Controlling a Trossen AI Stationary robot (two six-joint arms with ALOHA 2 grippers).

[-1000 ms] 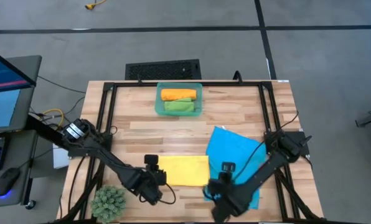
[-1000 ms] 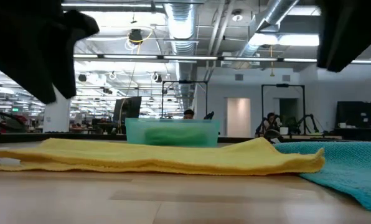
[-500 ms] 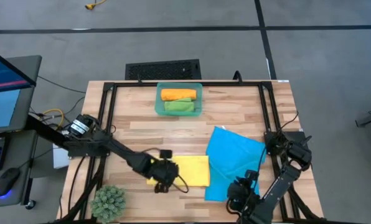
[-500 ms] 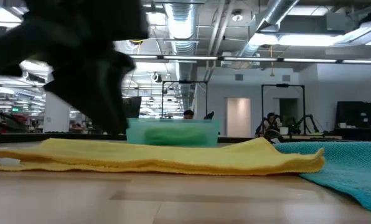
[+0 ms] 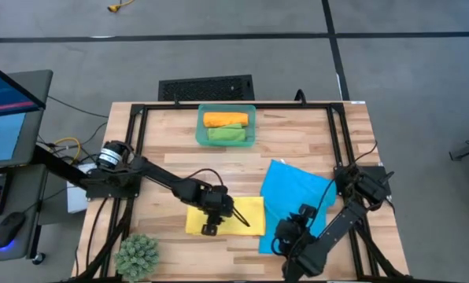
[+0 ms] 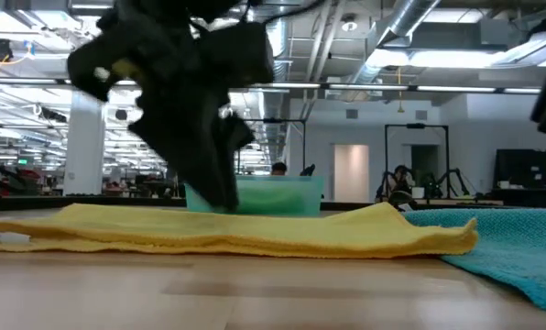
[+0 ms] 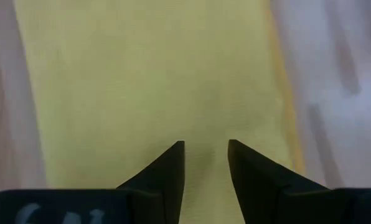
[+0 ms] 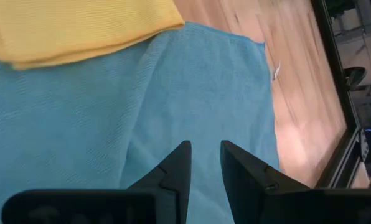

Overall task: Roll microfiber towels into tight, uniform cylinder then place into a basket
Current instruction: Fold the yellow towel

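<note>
The left gripper (image 7: 205,149) hangs with its fingers parted by a narrow gap, nothing between them, over the yellow towel (image 5: 238,216) lying flat at lower centre of the high view. The right gripper (image 8: 204,152), likewise slightly parted and empty, hovers over the blue towel (image 5: 297,192) at lower right (its edge touches the yellow one). The basket (image 5: 227,112), upper centre, holds the orange roll (image 5: 225,119) and green roll (image 5: 226,134).

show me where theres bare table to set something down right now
Free: the wood band between the basket and the two flat towels, and the table's corners either side of the basket. Crowded: the near edge, with the plant ball, the yellow towel under the left gripper, and the blue towel under the right gripper.
</note>
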